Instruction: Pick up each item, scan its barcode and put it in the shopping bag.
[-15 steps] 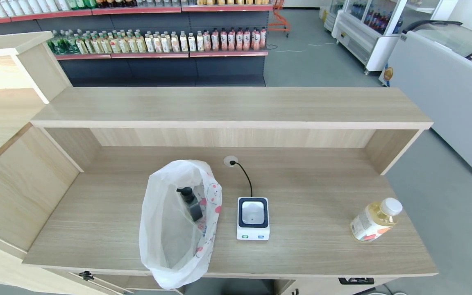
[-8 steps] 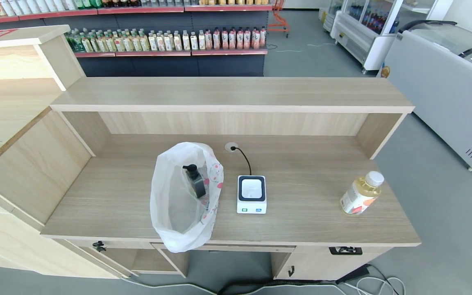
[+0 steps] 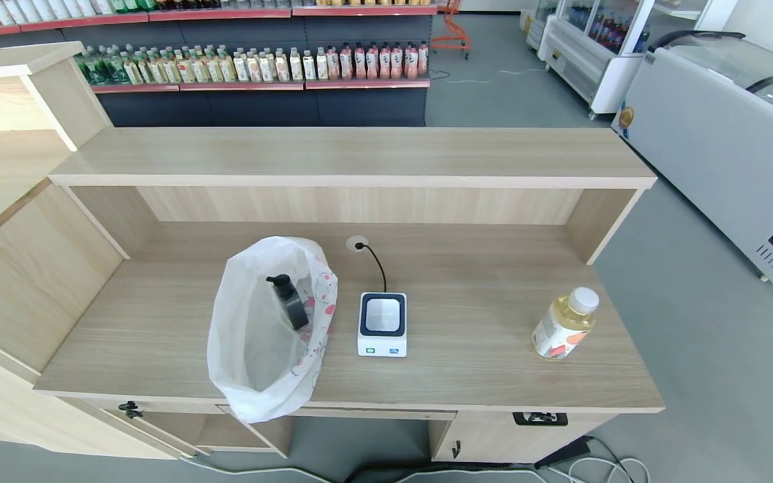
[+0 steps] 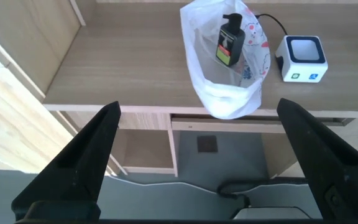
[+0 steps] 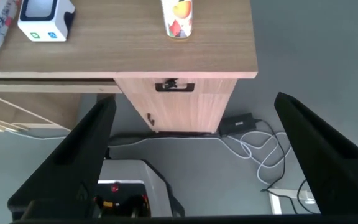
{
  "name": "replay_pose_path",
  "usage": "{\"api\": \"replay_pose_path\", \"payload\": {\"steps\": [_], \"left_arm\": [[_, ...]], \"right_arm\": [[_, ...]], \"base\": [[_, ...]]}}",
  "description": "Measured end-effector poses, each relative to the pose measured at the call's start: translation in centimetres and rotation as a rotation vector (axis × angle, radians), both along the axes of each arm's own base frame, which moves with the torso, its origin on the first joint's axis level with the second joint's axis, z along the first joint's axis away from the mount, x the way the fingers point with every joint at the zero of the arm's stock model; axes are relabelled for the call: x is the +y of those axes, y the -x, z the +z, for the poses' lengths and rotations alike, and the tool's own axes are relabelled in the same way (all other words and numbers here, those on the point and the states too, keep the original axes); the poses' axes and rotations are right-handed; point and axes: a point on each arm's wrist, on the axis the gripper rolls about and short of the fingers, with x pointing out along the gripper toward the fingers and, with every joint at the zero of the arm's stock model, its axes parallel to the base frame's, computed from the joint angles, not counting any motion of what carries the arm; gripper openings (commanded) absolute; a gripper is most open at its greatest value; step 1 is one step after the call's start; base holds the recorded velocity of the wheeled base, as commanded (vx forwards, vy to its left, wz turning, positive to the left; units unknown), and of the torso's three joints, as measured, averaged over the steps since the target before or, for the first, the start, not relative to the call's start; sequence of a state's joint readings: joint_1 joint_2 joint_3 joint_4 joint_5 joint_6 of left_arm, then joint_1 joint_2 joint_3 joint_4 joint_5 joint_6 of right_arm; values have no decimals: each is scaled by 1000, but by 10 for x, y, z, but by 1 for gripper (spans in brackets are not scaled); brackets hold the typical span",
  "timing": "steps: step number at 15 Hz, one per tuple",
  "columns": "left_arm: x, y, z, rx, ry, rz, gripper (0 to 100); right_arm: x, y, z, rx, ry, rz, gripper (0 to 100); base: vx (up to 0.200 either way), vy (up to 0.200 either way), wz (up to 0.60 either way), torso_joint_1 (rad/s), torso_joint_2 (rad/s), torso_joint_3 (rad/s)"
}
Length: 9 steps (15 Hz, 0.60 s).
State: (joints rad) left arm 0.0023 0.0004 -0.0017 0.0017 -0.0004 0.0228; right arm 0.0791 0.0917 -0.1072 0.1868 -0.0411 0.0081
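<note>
1. While the bottle (image 3: 564, 324) stands upright near the counter's (image 3: 480, 365) right edge, towards the front right corner, it is the one item left to scan; a pump bottle (image 3: 289, 303) already leans inside the bag (image 3: 239, 349)
2. The scanner (image 3: 382, 324) sits mid-counter near the front edge, its cable (image 3: 374, 258) running back to a hole by the rear wall. The bag stands just left of it, apart, with its bottom sagging over the front edge
3. The left gripper (image 4: 199, 107) hangs in front of the counter, higher than its top, jaws wide and empty. The right gripper (image 5: 196, 101) hangs in front of the counter, higher than its top, also wide and empty
4. Handling, as a judgement: the bottle looks full, so fairly heavy for its size, with a stiff round plastic body and a smooth label that may slip. The best hold is across the mid-body, square on, with the barcode side left uncovered. The narrow neck and cap offer less purchase
5. The bag is thin and limp; its mouth may fold if nudged, so the bottle should go in from above
6. Against the earlier frames, the whole head view has shifted, so the camera moved. The bottle, scanner and bag keep their places on the counter
</note>
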Motion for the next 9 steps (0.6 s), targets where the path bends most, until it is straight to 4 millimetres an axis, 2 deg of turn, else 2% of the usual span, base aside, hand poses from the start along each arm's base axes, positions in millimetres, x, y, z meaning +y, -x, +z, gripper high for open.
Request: {"api": "replay_pose_path", "payload": {"steps": [4,9], "left_arm": [[0,0,0,0,5,0,100],[0,0,0,1,20,0,100]], "right_arm": [[0,0,0,0,0,0,100],[0,1,6,-7,-3,1,100]], "base": [[0,-200,0,4,5,0],[0,0,0,0,0,0]]}}
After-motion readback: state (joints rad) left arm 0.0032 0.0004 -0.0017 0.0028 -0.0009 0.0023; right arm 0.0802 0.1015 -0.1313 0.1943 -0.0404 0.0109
